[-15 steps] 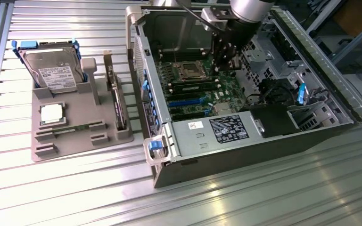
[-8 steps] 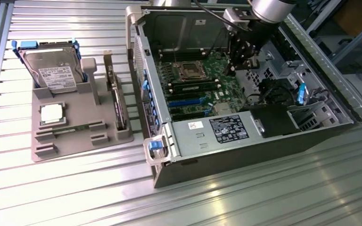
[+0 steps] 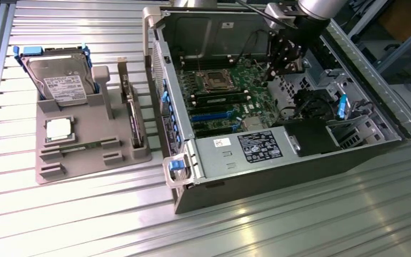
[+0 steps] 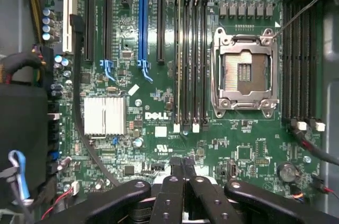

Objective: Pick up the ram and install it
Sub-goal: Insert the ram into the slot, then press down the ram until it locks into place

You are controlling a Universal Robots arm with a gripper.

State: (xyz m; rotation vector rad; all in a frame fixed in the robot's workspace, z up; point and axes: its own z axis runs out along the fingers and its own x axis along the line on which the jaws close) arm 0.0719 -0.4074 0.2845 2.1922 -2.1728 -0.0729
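Note:
The ram (image 3: 90, 146), a thin green stick, lies in a groove of the grey holder tray (image 3: 84, 166) on the exterior view's left, far from the arm. My gripper (image 3: 286, 72) hangs inside the open computer case (image 3: 277, 160), above the green motherboard (image 3: 227, 91). In the wrist view the gripper (image 4: 183, 167) is shut, its black fingers (image 4: 172, 189) pressed together with nothing between them. Beyond the fingertips lie the black memory slots (image 4: 190, 60), the open CPU socket (image 4: 244, 70) and a further bank of slots (image 4: 302, 60).
The tray also carries a hard drive (image 3: 62, 80), a square silver CPU chip (image 3: 60, 130) and an upright expansion card (image 3: 134, 115). A power supply (image 3: 259, 145), black cables (image 4: 79, 102) and a silver heatsink (image 4: 105, 115) crowd the case. Ribbed metal table (image 3: 263, 225) surrounds everything.

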